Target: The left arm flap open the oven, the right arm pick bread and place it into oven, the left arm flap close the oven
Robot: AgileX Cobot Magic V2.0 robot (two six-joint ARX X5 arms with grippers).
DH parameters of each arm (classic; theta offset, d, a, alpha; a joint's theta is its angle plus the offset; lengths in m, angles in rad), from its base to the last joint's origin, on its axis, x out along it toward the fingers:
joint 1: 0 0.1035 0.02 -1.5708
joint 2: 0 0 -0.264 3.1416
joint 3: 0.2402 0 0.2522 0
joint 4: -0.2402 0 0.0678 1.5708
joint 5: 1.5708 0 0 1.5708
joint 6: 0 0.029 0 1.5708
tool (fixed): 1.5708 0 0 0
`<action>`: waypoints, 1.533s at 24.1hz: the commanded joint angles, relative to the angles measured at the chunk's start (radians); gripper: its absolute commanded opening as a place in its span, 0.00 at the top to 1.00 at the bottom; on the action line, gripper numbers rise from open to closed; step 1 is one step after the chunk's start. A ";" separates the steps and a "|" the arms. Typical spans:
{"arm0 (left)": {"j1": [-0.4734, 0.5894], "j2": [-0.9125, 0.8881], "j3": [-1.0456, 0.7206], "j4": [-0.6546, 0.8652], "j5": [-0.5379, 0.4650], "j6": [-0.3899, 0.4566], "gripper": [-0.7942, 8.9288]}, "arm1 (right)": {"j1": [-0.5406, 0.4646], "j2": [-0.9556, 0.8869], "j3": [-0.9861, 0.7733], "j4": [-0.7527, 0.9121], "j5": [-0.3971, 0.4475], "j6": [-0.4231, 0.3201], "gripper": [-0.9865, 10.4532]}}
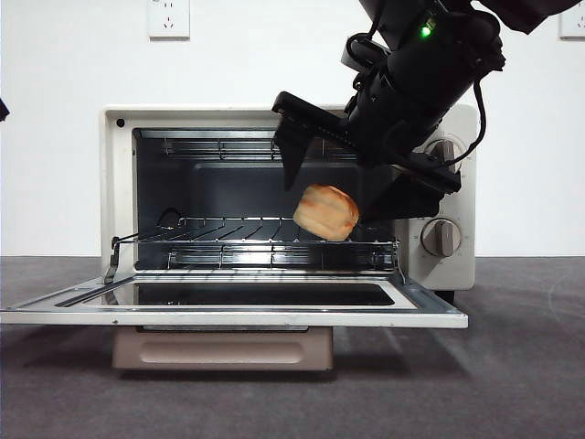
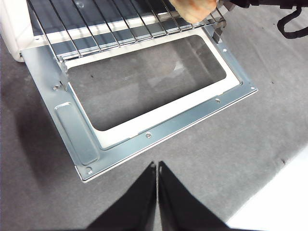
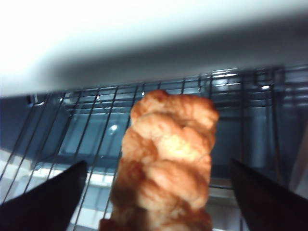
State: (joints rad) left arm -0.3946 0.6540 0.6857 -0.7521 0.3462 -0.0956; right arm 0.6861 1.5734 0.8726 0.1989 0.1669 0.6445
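Front view shows the oven (image 1: 119, 183) with its door (image 1: 228, 306) flapped down flat toward the near side, leaving the cavity mouth open across its whole width. The wire rack (image 1: 228, 229) spans the cavity. The right gripper (image 1: 343, 169) reaches in from the upper right, its dark body covering the right part of the opening and the upper knob (image 1: 445, 151); the lower knob (image 1: 441, 237) shows. Its jaws are spread wide, apart from the bread (image 1: 326, 212), which is at the rack's right end. In the right wrist view the bread's (image 3: 166, 168) long axis runs away from the camera. The left gripper (image 2: 157, 192), jaws pressed together, hovers above the table (image 2: 260, 139) near the door's front edge.
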 commanded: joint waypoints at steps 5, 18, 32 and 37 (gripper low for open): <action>-0.001 0.005 0.005 0.018 -0.042 -0.003 0.91 | 0.016 -0.108 0.022 -0.071 -0.040 -0.003 0.48; 0.043 0.064 0.001 0.135 -0.171 -0.051 0.91 | 0.009 -0.569 0.022 -0.568 -0.179 -0.389 0.48; 0.270 0.363 -0.048 0.359 0.024 -0.069 0.91 | -0.036 -0.861 0.022 -0.949 -0.163 -0.522 0.48; 0.314 0.520 -0.048 0.396 0.073 -0.068 0.91 | -0.036 -0.922 0.022 -0.989 -0.163 -0.522 0.48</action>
State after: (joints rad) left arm -0.0799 1.1496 0.6357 -0.3630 0.4053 -0.1608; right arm 0.6449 0.6506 0.8761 -0.7902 0.0029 0.1337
